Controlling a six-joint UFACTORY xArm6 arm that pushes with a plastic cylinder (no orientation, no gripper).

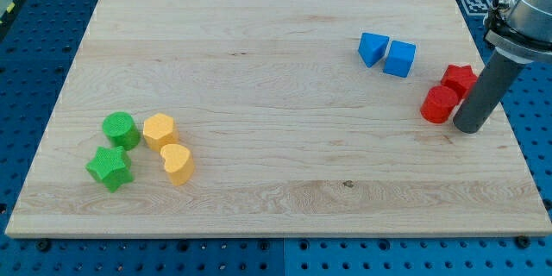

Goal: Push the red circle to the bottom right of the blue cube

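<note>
The red circle (439, 104) lies on the wooden board at the view's right, touching a red star (459, 78) just above and to its right. The blue cube (399, 58) sits up and to the left of the red circle, with a blue triangle (373, 48) beside it on its left. My tip (467, 128) rests on the board just right of and slightly below the red circle, very close to it or touching it. The rod rises up to the right and hides part of the red star's right side.
At the view's lower left stand a green circle (120, 129), a green star (109, 168), a yellow hexagon (159, 130) and a yellow heart (177, 163). The board's right edge (509, 129) lies close to my tip.
</note>
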